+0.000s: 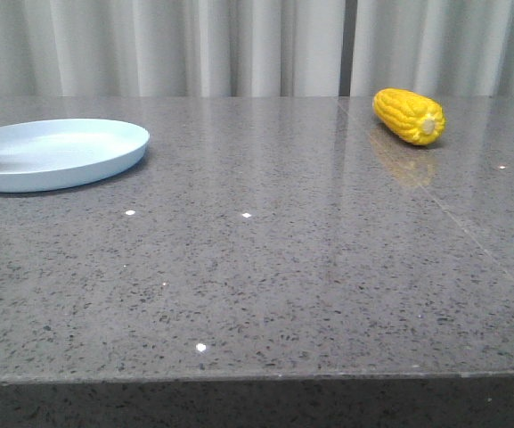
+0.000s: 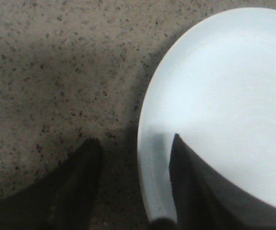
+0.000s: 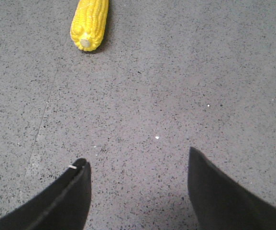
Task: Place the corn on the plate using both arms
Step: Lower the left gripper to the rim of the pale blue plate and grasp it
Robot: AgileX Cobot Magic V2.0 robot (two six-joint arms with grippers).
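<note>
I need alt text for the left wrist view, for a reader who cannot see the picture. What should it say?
The left gripper is open and straddles the rim of the pale blue plate, with one dark finger over the speckled grey table and the other over the plate's inside. The plate is empty in this view, and no corn shows here.

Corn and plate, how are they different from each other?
The corn is bright yellow and bumpy with kernel rows; the plate is pale blue-white and smooth. The corn is a short, rounded cob lying on its side; the plate is flat, round and much wider. The plate has the left gripper straddling its rim, one finger on each side; the corn lies well clear of the open right gripper. Both rest on the grey speckled table.
</note>
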